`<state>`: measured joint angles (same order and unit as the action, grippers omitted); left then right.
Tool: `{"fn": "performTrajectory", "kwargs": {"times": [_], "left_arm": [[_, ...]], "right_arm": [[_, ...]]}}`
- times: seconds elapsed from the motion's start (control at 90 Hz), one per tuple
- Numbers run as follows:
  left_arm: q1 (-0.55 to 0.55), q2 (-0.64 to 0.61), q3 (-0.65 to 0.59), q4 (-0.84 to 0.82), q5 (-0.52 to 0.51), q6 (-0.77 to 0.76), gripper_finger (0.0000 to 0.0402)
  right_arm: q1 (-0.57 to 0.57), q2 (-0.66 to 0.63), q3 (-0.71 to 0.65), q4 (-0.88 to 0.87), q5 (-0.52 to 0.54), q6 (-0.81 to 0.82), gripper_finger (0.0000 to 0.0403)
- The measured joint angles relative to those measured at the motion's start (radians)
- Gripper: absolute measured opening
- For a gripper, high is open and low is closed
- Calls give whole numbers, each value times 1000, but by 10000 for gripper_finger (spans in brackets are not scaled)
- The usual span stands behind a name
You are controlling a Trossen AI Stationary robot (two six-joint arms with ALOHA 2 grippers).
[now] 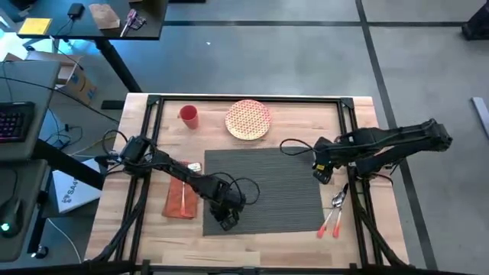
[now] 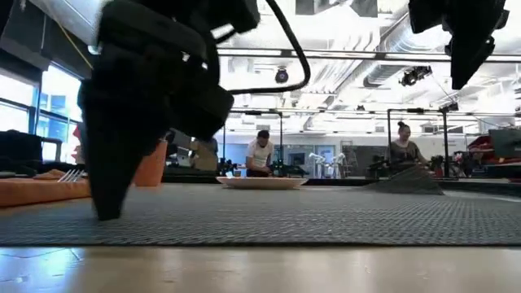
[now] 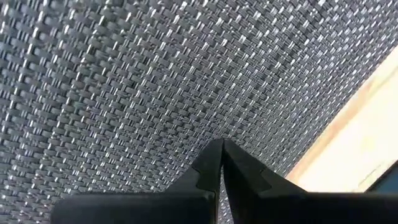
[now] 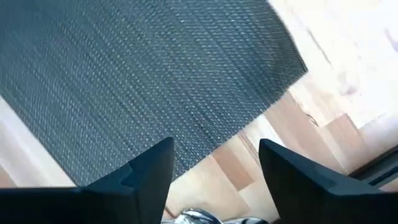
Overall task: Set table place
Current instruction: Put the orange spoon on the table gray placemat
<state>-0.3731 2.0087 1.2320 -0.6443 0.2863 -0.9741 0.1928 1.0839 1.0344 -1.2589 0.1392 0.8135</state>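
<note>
The grey woven placemat [image 1: 263, 187] lies in the middle of the butcher-block bench [image 1: 359, 244] with its far right corner raised, so the step in hand looks like the laying or smoothing of the mat, with the dishes not yet brought on. The left pincer [image 1: 227, 221] is down at the mat's near left corner, its fingers together with nothing between them and their tips at the weave, as the left wrist view shows. The right pincer [image 1: 321, 169] hovers above the mat's right edge with its fingers apart and empty.

The next move probably calls for fetching the red-patterned plate [image 1: 248, 119], which sits just beyond the mat's far edge, and setting it on the mat. That needs a lift clear of the weave and a grip on the thin rim.

A red cup [image 1: 189, 115] stands left of the plate. A rust-orange napkin [image 1: 180, 200] carrying a fork lies just left of the mat. Red-handled spoons [image 1: 333, 212] lie at its right edge.

Beyond the bench the low view shows an open workroom with bright ceiling lights, where two people sit far back.
</note>
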Motion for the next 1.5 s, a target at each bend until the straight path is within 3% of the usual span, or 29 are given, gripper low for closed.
{"fn": "performTrajectory", "kwargs": {"times": [0.133, 0.256, 0.433, 0.589, 0.7, 0.889, 1.122, 1.278, 1.5], "left_arm": [[-9, -23, -1, -88, -17, -30, 0], [7, -82, -11, -180, -97, -45, 0], [48, -188, -6, -130, -175, -69, 0], [106, -199, -8, -42, -221, -54, 0], [161, -172, -7, 11, -196, -3, 0], [233, -156, -5, 61, -132, 130, 0], [256, -160, -6, 67, -144, 310, 0], [273, -133, -47, 66, -140, 445, 0], [304, -111, -128, 81, -73, 453, 0]], "right_arm": [[31, 3, -2, 42, 9, 38, 223], [50, 3, -2, 109, 10, 44, 223], [81, 3, -2, 140, -6, 150, 224], [159, 8, -2, 139, -50, 377, 224], [241, 34, -2, 131, -99, 595, 224], [387, 139, -2, 124, -268, 947, 219], [512, 276, -6, 167, -361, 1189, 200], [535, 280, -140, 334, -353, 1338, 184], [533, 266, -381, 603, -352, 1525, 167]]}}
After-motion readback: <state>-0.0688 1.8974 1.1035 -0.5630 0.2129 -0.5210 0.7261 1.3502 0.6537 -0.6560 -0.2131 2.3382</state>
